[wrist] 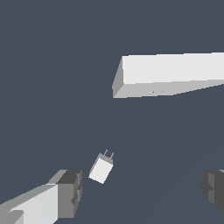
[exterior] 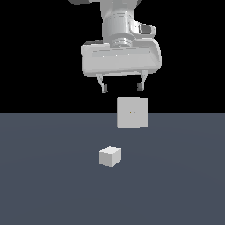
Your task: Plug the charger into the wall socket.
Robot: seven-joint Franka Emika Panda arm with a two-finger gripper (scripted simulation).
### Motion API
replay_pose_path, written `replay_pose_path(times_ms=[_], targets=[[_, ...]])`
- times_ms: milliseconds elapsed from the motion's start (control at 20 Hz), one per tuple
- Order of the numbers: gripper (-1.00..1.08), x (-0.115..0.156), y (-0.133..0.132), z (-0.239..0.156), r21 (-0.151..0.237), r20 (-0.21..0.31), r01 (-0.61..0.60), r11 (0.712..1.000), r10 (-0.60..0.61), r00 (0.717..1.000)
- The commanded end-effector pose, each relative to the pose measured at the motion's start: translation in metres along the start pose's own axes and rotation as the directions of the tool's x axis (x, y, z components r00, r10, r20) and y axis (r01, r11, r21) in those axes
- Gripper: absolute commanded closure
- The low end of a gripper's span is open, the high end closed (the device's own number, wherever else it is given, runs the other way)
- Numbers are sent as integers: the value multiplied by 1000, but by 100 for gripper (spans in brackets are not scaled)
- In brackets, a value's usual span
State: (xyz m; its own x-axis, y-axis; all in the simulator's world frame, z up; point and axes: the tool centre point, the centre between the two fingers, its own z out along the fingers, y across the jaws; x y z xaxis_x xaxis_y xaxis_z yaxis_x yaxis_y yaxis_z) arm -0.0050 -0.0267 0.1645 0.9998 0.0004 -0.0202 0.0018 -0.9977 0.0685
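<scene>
The charger [exterior: 110,156] is a small off-white cube lying on the grey floor, nearer the camera than the wall socket [exterior: 132,113]. In the wrist view the charger [wrist: 101,168] shows two thin prongs pointing toward the wall socket [wrist: 175,74]. The socket is an upright off-white square block with two tiny yellowish dots on its face. My gripper [exterior: 122,87] hangs high above both, open, with nothing between its fingers. In the wrist view the fingertips [wrist: 70,192] frame the floor, the charger lying close to one of them.
A flat dark grey floor [exterior: 52,176] spreads around both objects. Black background lies behind it.
</scene>
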Motion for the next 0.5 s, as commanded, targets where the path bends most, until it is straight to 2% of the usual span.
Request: replay_pose_path(times_ms=[0, 450], targets=[[-92, 0, 0, 0, 0, 0, 0, 1000, 0, 1000], [-92, -6, -1, 6, 0, -22, -34, 999, 34, 999]])
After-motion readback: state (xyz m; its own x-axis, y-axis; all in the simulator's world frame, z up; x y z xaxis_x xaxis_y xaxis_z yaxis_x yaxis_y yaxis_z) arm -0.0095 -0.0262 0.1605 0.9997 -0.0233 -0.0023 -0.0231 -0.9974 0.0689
